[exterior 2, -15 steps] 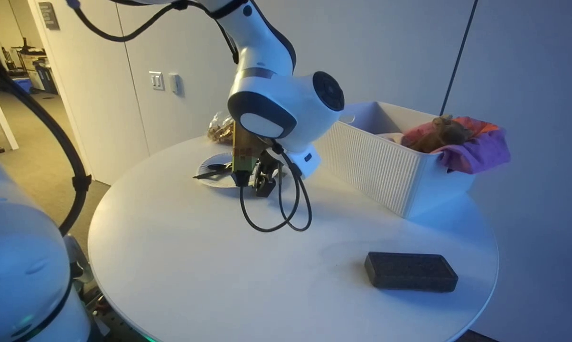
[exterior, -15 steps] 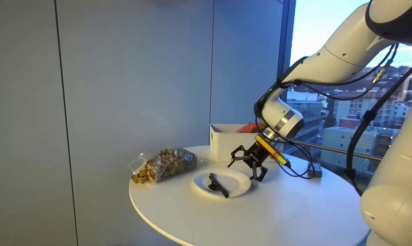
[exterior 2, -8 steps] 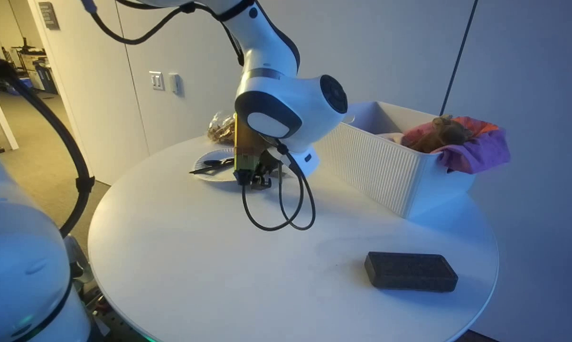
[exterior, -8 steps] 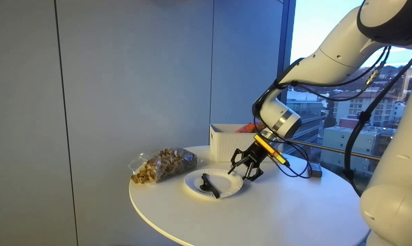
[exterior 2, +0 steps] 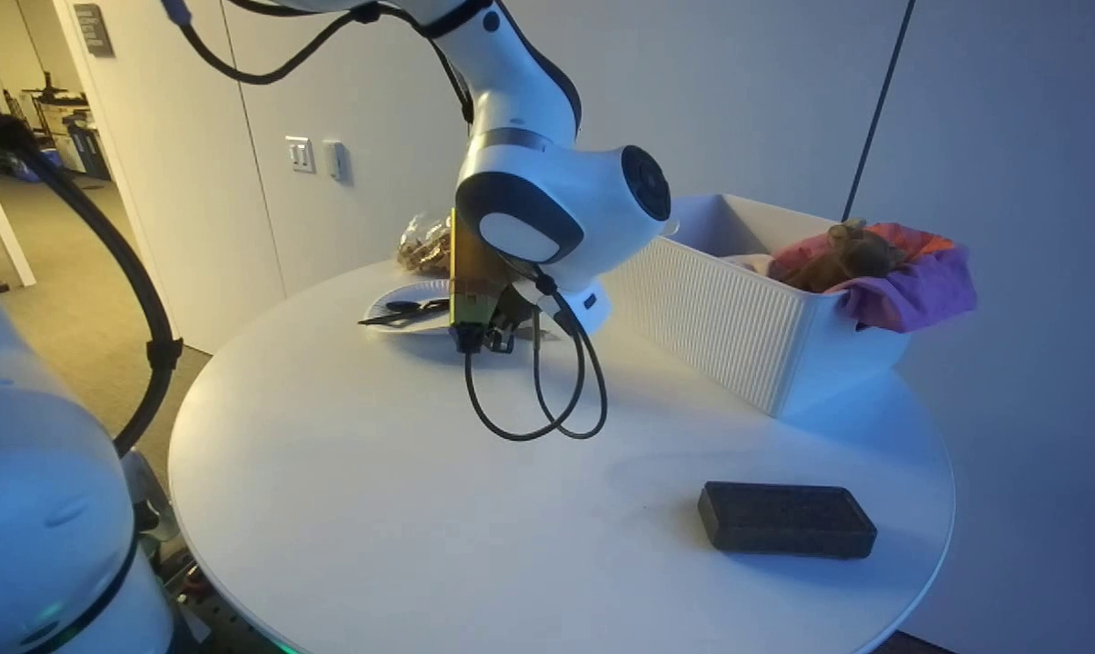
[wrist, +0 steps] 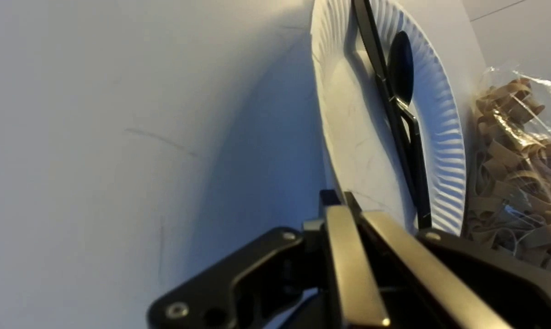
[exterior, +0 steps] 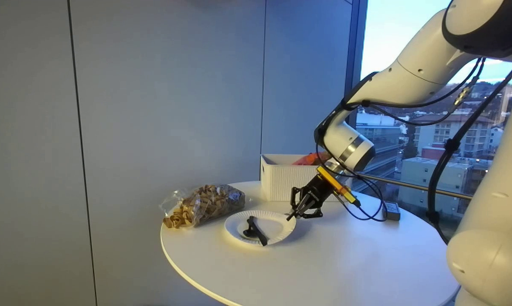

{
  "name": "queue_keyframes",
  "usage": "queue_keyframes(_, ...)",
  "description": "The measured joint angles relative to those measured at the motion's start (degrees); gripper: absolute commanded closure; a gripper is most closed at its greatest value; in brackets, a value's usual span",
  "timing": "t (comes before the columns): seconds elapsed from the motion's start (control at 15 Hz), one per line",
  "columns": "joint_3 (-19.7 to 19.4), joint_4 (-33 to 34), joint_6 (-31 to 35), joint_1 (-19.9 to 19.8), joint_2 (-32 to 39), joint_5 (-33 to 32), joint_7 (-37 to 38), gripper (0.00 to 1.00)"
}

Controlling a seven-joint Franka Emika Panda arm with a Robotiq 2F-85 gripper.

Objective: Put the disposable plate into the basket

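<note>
"The white round fluted disposable plate (wrist: 348,132) is on the round white table (exterior 2: 402,490), not in the white ribbed rectangular basket (exterior 2: 711,309). Do we have hold of it?"

"We judge so. The jaws of our black two-finger gripper (wrist: 340,197) are drawn narrow, with the plate's near rim pinched between the tips, and that edge seems tipped up."

"What could go wrong from here?"

"Its load could go. A black plastic spoon (wrist: 401,68) and a long black plastic utensil (wrist: 395,130), of a kind we cannot tell, look loose on its face. Lifted by one edge, a plate this thin will likely sag or roll, and both could slide off the low side. If we jerk, the rim may crease or slip out."

"And around us?"

"A clear plastic bag of tan curled pieces (exterior: 209,206) lies just beyond the plate, so we shouldn't push that way. The basket's straight walls stand in our way and call for a good lift; the looped black cables (exterior 2: 514,440) by the gripper could snag there. Bunched purple and orange cloth (exterior 2: 915,291) spills over one end, where the plate might perch tilted. The dark rectangular block (exterior 2: 788,522) is well apart from the plate."
</note>
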Motion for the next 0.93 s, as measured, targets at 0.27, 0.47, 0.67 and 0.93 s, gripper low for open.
queue_keyframes(0.27, -0.7, 1.0, -4.8, -0.4, 0.0, 0.1, -4.1, 0.95)
queue_keyframes(0.47, -1.4, 1.8, -8.0, -1.2, -0.1, 0.1, -7.9, 0.96)
queue_keyframes(0.67, -2.0, 2.6, -9.0, -1.8, -0.4, 0.1, -13.0, 0.95)
queue_keyframes(0.93, -2.7, 3.6, -12.3, -2.0, -0.8, 1.3, -22.5, 0.95)
